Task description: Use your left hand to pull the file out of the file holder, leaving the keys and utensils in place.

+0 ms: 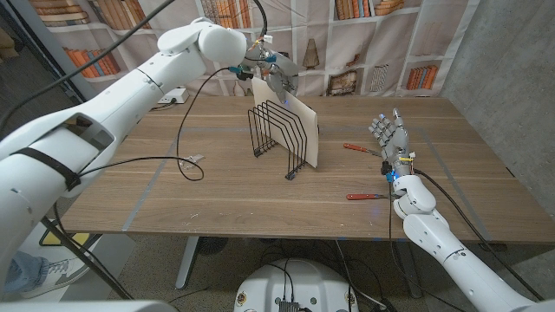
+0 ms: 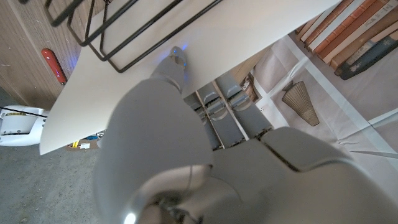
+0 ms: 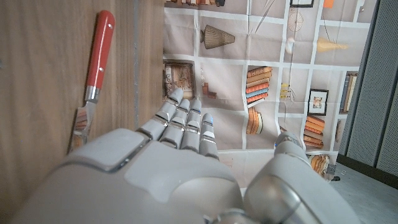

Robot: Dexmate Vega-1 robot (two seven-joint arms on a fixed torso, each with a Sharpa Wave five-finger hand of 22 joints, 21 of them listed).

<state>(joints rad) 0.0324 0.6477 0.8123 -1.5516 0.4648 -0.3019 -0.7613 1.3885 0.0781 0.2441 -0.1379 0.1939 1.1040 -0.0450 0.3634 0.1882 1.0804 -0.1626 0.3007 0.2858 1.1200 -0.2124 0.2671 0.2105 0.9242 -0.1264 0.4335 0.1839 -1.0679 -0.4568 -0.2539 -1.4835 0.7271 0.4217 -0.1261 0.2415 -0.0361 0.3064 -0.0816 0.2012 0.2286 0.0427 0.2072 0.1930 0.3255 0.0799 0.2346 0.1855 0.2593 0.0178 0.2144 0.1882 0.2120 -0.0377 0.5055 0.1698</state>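
Observation:
A cream file (image 1: 305, 130) stands tilted in the end slot of the black wire file holder (image 1: 269, 130) at mid-table. My left hand (image 1: 276, 74) is at the file's top edge and pinches it. In the left wrist view the thumb (image 2: 176, 61) presses on the file's face (image 2: 249, 31), with the other fingers behind the sheet. A small bunch of keys (image 1: 192, 158) lies left of the holder. Two red-handled utensils (image 1: 355, 147) (image 1: 366, 197) lie to the right. My right hand (image 1: 390, 139) is held above the table between them, fingers apart, holding nothing.
A black cable loops over the table's left half near the keys. A bookshelf-print backdrop hangs behind the table. A red-handled knife (image 3: 96, 68) lies just beside my right hand (image 3: 180, 168). One red handle (image 2: 54, 65) lies on the table to the right of the file.

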